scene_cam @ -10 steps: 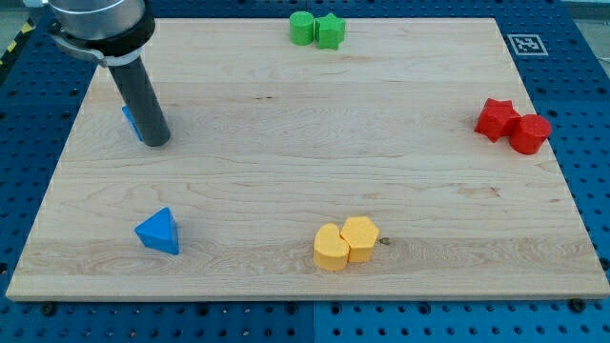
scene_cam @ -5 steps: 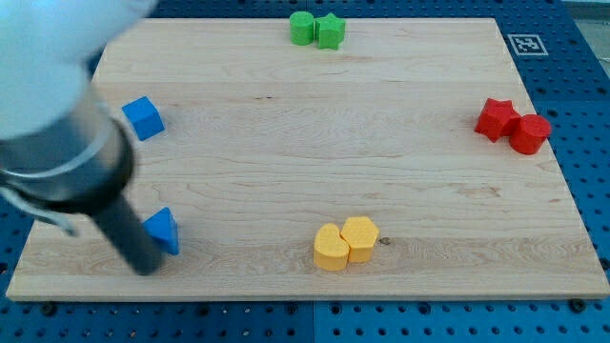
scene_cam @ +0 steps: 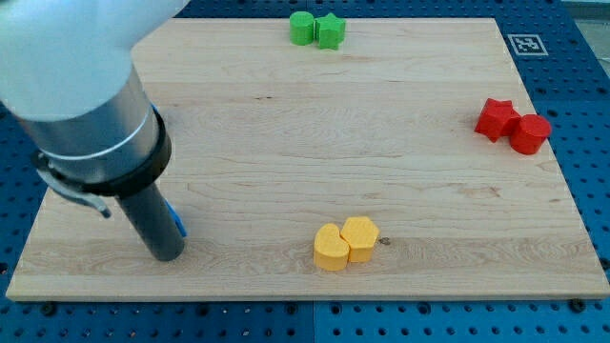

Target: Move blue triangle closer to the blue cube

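Observation:
My dark rod comes down at the view's lower left, and my tip rests on the board. Only a thin blue sliver of the blue triangle shows at the rod's right edge, just above the tip; the rest is hidden behind the rod. Only a thin sliver of the blue cube shows; the arm's large grey body covers the board's upper left where it lies.
Two green blocks sit together at the top edge. Two red blocks sit at the right edge. Two yellow blocks sit together near the bottom middle. The wooden board lies on a blue pegboard table.
The arm swung from the upper left beside the blue cube down to the lower left. It now stands in front of the blue triangle and hides most of both blue blocks.

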Robot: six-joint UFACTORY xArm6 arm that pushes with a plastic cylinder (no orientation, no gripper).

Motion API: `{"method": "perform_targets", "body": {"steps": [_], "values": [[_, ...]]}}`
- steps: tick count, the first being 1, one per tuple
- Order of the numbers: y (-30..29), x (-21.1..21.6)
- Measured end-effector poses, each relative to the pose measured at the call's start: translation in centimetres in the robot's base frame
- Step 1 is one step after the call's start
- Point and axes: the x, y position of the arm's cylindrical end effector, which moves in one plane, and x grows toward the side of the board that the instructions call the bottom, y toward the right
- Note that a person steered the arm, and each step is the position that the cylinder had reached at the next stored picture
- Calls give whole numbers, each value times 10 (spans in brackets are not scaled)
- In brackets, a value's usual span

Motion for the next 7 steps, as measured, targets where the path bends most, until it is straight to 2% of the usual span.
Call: {"method": "perform_targets", "body": {"steps": [1, 5, 6, 7], "values": [[0, -17], [-25, -23], [-28, -33], [-28, -63]]}}
